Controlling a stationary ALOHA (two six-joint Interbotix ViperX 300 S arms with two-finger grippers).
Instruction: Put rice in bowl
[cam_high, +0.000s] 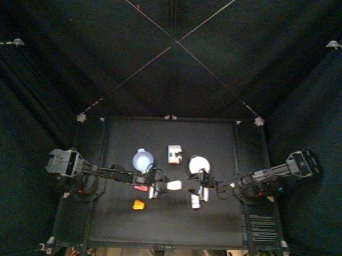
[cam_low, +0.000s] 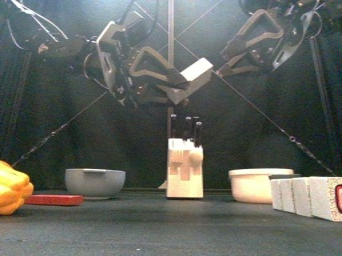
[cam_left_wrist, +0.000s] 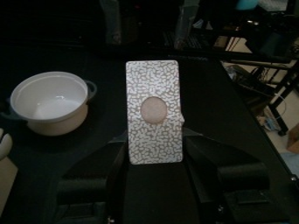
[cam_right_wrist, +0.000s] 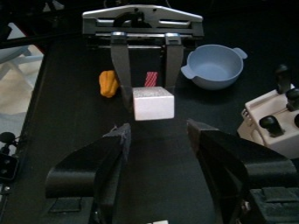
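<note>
**Carry it across, lower it, then let go**

Top view: the rice packet sat just below the frame's middle, between the two arms. The light-blue bowl lay up and to the left of it, with the white dish to the bowl's right. The packet was not over the bowl.

Front view: the packet hung high in the upper middle, tilted, well clear of the table. The bowl stood at lower left, empty as far as its rim allowed me to see.

Left wrist view: the left gripper had its fingers spread wide and pressed on the packet's two long sides. The packet was a flat, stiff-looking box. Its broad white face carried a fine crackle pattern and a pale oval in the centre.

Right wrist view: the right gripper stood spread and empty, facing the packet's plain white end (a red-striped object lay on the table beyond it). The bowl, at upper right, looked smooth and round, with small ear handles.

To do the step well, I judged the left arm should centre the packet over the bowl. It should then lower it close to the rim before releasing, because a light, hard-edged box dropped from high up could bounce out.
</note>
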